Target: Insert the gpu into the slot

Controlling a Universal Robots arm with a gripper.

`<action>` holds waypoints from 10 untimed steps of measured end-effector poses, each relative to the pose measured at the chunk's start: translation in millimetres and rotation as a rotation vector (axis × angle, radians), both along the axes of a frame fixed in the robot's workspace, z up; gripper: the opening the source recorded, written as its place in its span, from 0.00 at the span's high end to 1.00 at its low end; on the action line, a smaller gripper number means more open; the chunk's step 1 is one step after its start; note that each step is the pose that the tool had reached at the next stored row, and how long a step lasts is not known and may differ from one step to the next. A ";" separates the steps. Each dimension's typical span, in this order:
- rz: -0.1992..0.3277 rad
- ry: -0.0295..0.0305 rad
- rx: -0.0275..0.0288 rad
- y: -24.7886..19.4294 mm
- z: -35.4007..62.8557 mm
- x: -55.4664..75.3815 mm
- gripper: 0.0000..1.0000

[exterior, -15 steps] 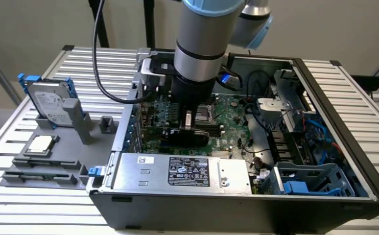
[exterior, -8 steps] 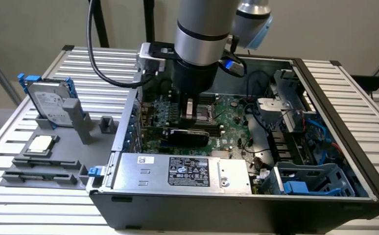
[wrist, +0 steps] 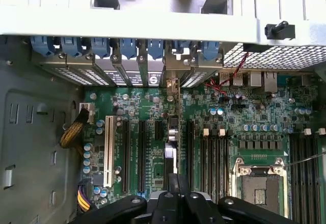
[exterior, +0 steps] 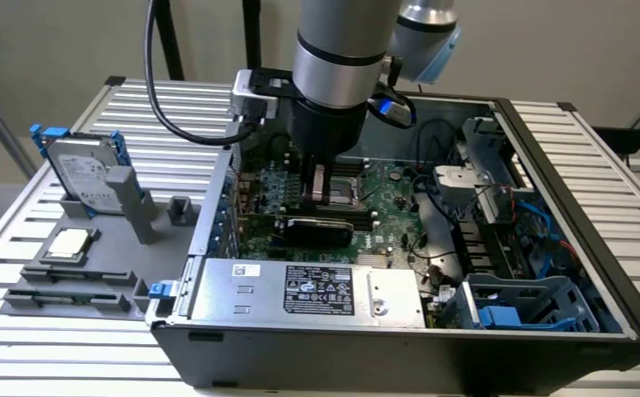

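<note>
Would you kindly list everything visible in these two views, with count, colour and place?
table: one, silver slatted metal, under everything
computer case: one, black, open, on the table
motherboard: one, green, inside the case
gpu: one, black cover showing, on the motherboard below the gripper
power supply: one, silver, at the case's near edge
grey holders: several, grey, on the table at the exterior view's left
hard drive: one, silver with blue rails, upright in one holder
processor chip: one, silver, lying on another holder
expansion slot: one, white, on the motherboard
arm: one, silver, above the case
gripper: one, black, over the motherboard
</note>
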State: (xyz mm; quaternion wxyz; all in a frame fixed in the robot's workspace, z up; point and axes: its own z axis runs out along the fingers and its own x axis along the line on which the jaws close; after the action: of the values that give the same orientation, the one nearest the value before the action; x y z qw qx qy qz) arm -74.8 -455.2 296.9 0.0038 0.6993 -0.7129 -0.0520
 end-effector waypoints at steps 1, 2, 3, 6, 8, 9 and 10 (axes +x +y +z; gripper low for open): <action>0.000 0.0000 -0.0004 0.0 0.0 0.0 0.89; 0.000 0.0000 -0.0004 0.0 -0.1 0.0 0.89; 0.000 -0.0001 -0.0003 0.0 -0.3 -0.2 0.89; 0.001 0.0007 -0.0003 0.0 -0.6 -3.5 0.89; 0.004 0.0040 -0.0002 0.1 -0.8 -6.8 0.89; 0.006 0.0070 -0.0003 0.1 -0.8 -8.4 0.89; 0.007 0.0112 -0.0006 0.0 -0.7 -9.7 0.89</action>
State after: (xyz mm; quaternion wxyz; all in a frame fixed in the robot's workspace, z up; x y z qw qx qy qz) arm -84.5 -455.2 296.2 0.0082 0.7016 -0.7104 -0.0557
